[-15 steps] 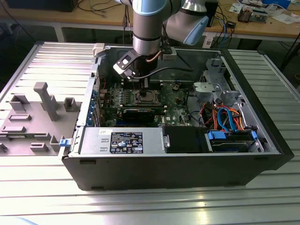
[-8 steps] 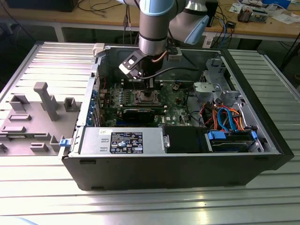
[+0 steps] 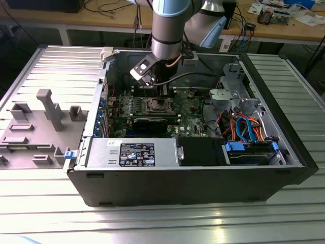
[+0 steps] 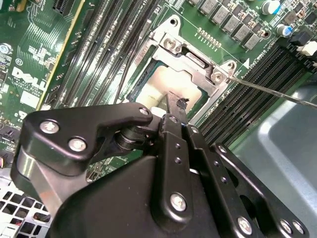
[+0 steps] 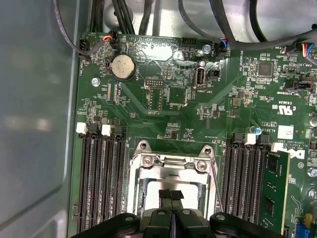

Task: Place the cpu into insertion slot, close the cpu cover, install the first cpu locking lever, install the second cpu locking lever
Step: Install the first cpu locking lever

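Inside the open computer case, the insertion slot (image 3: 158, 105) sits on the green board with my gripper (image 3: 163, 93) directly over it. In both wrist views the cpu (image 4: 168, 82) (image 5: 148, 191) shows its silver-grey top inside the socket. The cpu cover (image 4: 190, 52) (image 5: 171, 162) lies down around it as a silvery frame. My gripper (image 4: 178, 105) (image 5: 171, 194) is shut, fingertips together with nothing between them, just over the cpu's top. A thin wire locking lever (image 4: 272, 91) (image 5: 216, 178) leaves the socket's corner and sticks out over the memory slots.
Long black memory slots (image 5: 101, 178) flank the socket on both sides, and one holds a green memory module (image 5: 275, 193). A silver power-supply box (image 3: 132, 152) and a drive bay with blue and orange cables (image 3: 249, 132) line the case's near side. Grey fixtures (image 3: 45, 109) stand outside the case at the exterior view's left.
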`<state>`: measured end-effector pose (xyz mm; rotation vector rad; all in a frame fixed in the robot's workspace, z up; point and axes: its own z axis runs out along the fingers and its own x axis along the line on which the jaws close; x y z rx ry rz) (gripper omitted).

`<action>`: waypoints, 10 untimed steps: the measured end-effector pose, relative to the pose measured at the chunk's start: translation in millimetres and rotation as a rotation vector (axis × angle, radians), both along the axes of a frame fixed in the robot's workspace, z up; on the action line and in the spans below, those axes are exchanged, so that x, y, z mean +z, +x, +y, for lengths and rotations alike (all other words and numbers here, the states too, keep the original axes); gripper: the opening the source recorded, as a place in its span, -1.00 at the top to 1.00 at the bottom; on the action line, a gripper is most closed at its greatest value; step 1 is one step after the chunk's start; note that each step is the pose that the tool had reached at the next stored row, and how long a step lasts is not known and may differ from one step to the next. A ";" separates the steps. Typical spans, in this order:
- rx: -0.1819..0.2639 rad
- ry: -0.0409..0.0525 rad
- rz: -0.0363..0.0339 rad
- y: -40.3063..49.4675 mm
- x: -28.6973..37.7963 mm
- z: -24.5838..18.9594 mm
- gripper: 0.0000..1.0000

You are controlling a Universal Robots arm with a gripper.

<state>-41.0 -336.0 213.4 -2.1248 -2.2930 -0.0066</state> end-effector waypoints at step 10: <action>0.000 -0.0003 0.0000 0.0 8.8 0.0 0.79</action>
